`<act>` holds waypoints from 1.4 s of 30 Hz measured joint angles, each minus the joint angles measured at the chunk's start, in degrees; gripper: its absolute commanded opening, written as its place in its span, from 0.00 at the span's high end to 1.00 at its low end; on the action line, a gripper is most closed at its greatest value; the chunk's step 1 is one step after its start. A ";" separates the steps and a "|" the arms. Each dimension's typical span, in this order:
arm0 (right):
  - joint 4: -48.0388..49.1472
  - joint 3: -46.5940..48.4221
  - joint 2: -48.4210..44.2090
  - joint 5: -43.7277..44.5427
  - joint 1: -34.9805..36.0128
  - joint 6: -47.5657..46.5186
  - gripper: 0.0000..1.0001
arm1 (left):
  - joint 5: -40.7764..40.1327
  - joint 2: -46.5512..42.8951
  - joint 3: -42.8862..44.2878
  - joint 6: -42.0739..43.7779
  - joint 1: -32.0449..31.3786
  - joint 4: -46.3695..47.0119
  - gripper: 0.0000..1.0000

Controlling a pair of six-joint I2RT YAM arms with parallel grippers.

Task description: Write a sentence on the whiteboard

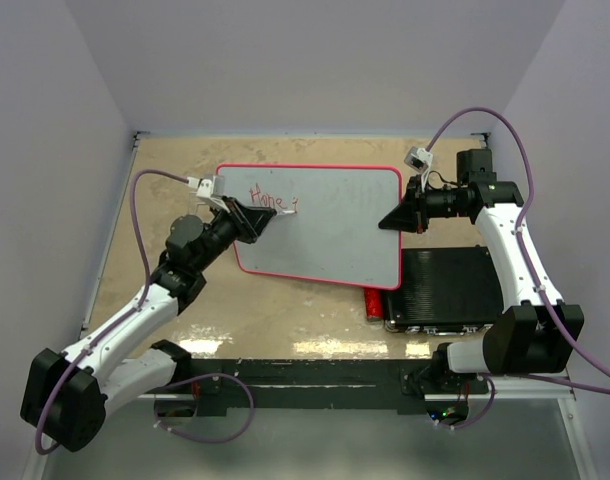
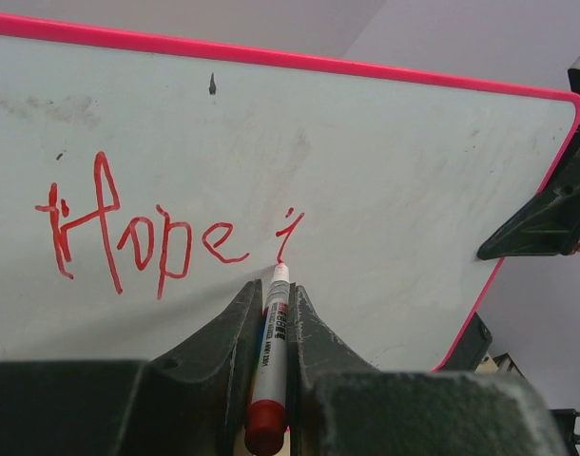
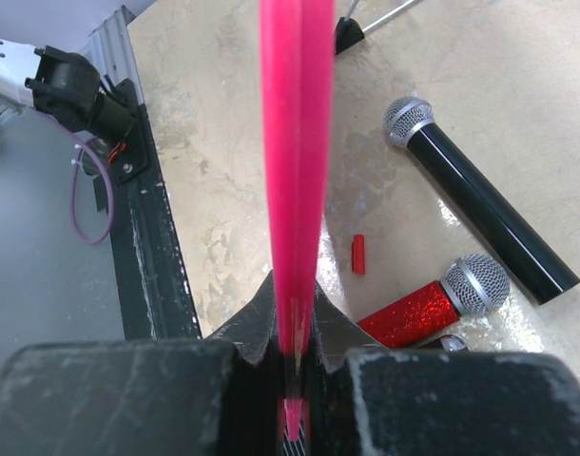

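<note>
We see a beige table (image 1: 285, 322) enclosed by pale lilac walls (image 1: 315, 60). Over the middle of the table is the whiteboard (image 1: 335, 235), glossy white with a thin red frame and rounded corners. Its near right corner covers a part of a black ribbed case (image 1: 455, 290).

The right gripper (image 1: 390, 222) is pinching the right edge of the board. In the right wrist view the red frame runs straight between the two fingers, and this edge is lifted off the tabletop.

The left gripper (image 2: 274, 293) is pressed together on a red marker (image 2: 274, 351), which points forward between the fingers. The tip of the marker touches the board just under the last stroke.

The sentence (image 2: 157, 237) is in red handwriting on the upper left part of the board, and we can read only "Hope i".

Beside the lifted edge, on the table, lie a black microphone (image 3: 490, 228) and a red glitter microphone (image 3: 433, 309), near each other but apart. A small red cap (image 3: 358, 254) lies just beside them.
</note>
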 measured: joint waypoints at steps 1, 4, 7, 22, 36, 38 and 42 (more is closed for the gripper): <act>0.00 0.00 0.00 0.02 0.00 0.13 1.00 | 0.15 0.22 0.13 0.00 0.00 0.00 1.00; -0.02 0.00 0.00 0.00 -0.02 0.24 1.00 | 1.22 1.25 1.40 0.00 0.00 -0.07 1.00; 0.00 0.00 -0.09 0.00 0.00 0.13 1.00 | 2.08 1.84 2.97 -0.02 0.00 0.04 1.00; 0.24 -0.55 -0.81 -0.02 0.04 -0.44 1.00 | 3.41 2.25 5.66 -0.04 0.00 0.92 1.00; 0.22 -0.57 -0.81 0.00 0.02 -0.39 1.00 | 3.13 3.04 5.70 0.04 0.00 0.22 1.00; 0.20 -0.57 -0.81 -0.02 0.02 -0.42 1.00 | 3.17 2.91 5.57 0.07 0.00 -0.22 1.00; 0.20 -0.57 -0.81 0.00 0.02 -0.37 1.00 | 3.58 2.62 4.44 0.07 0.00 -0.66 1.00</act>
